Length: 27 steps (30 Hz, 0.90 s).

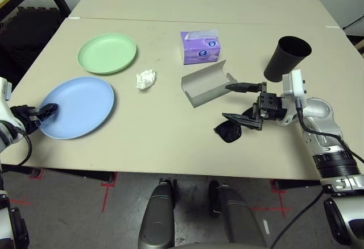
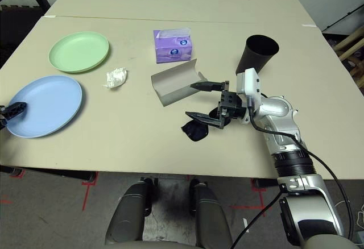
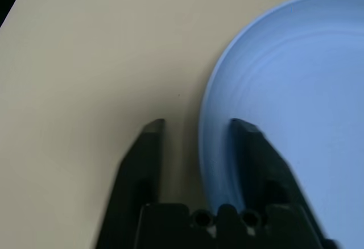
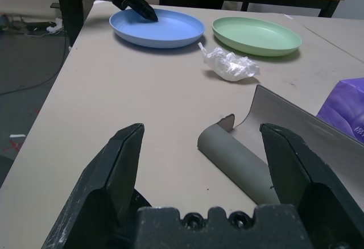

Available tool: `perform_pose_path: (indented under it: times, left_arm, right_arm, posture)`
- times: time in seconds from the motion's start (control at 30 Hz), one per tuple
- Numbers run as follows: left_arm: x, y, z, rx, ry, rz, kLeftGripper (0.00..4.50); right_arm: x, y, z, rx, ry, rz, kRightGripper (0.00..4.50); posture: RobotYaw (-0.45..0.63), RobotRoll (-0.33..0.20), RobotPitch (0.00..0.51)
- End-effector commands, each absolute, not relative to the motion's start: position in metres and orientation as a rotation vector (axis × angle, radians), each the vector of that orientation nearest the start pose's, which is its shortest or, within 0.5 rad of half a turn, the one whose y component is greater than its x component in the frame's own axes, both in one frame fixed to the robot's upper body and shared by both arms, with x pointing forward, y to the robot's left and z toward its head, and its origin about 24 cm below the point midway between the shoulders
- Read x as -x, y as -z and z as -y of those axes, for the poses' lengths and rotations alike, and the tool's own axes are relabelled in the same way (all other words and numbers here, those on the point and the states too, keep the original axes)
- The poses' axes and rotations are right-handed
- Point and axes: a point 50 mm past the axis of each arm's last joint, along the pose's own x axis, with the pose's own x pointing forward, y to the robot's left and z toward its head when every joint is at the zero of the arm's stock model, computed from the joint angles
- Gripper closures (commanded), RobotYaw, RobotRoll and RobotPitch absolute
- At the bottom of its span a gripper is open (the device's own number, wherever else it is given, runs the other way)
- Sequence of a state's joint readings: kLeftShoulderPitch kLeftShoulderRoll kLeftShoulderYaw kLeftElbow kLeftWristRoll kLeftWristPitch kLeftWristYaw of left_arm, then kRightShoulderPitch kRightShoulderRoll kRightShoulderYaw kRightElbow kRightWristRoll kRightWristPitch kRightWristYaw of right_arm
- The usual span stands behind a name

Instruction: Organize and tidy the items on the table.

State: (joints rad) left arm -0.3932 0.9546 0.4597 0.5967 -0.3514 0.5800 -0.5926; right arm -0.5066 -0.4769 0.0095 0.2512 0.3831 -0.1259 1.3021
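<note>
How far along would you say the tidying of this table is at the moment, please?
Early. Nothing looks put away: the green plate, tissue, tissue box and cup lie scattered. In hand: the left gripper straddles the blue plate rim, open; the right gripper is open between the open glasses case and sunglasses. Stacking plates and casing sunglasses remain.

Left hand (image 1: 50, 109) at blue plate (image 1: 79, 106)
</note>
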Motion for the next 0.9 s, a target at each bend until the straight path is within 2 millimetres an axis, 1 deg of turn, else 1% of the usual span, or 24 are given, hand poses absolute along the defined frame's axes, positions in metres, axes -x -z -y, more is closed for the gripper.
perform_pose_path:
  times: [0.03, 0.13, 0.17, 0.4, 0.77, 0.9]
  left_arm:
    - [-0.252, -0.152, -0.422, 0.007, -0.16, -0.396, 3.28]
    - [-0.253, -0.151, -0.421, 0.01, -0.149, -0.399, 4.4]
    - [-0.254, -0.152, -0.421, 0.015, -0.148, -0.396, 4.48]
    - [-0.254, -0.163, -0.421, 0.067, -0.139, -0.361, 4.48]
    - [-0.263, -0.187, -0.41, 0.256, -0.096, -0.265, 4.48]
    - [-0.263, -0.192, -0.407, 0.258, -0.079, -0.274, 4.48]
  right_arm:
    - [-0.299, -0.151, 0.171, 0.321, -1.316, 0.28, 0.0]
    - [-0.299, -0.15, 0.17, 0.32, -1.316, 0.28, 0.0]
    - [-0.299, -0.15, 0.17, 0.319, -1.316, 0.28, 0.0]
    - [-0.3, -0.151, 0.17, 0.322, -1.316, 0.281, 0.0]
    - [-0.301, -0.151, 0.169, 0.325, -1.316, 0.281, 0.0]
    - [-0.301, -0.151, 0.168, 0.327, -1.315, 0.283, 0.0]
  posture:
    - [0.19, 0.0, 0.208]
    - [0.19, 0.0, 0.207]
    - [0.19, 0.0, 0.208]
    - [0.19, 0.0, 0.204]
    - [0.19, 0.0, 0.203]
    - [0.19, 0.0, 0.203]
